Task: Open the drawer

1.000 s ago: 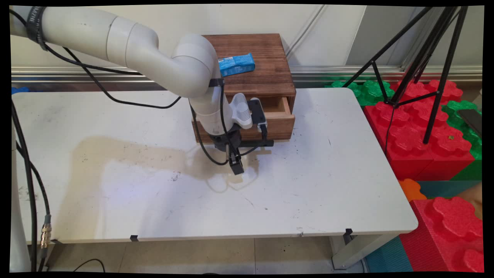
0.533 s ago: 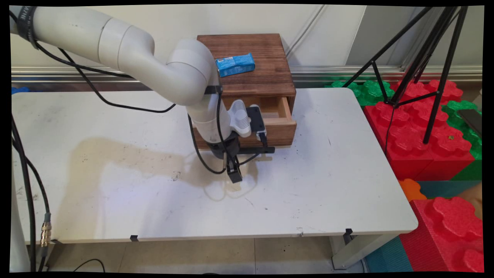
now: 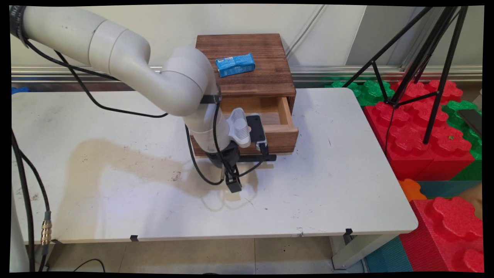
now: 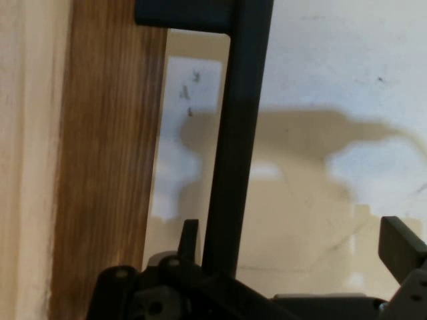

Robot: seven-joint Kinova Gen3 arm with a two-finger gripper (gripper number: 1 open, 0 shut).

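While the drawer (image 3: 285, 133) stood partly out of the wooden box (image 3: 251, 79) at the table's (image 3: 328, 193) far edge, the gripper (image 3: 232, 185) hung with fingers apart, clamping nothing. The black handle (image 4: 237, 133) ran between them, close beside one. Any pull looked best kept straight, level and square to the drawer front.

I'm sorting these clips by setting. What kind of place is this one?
Probably a robot lab or test room, not a home. A robot arm works at a plain white table holding only a small wooden drawer box, with a black tripod and big foam blocks beside it.
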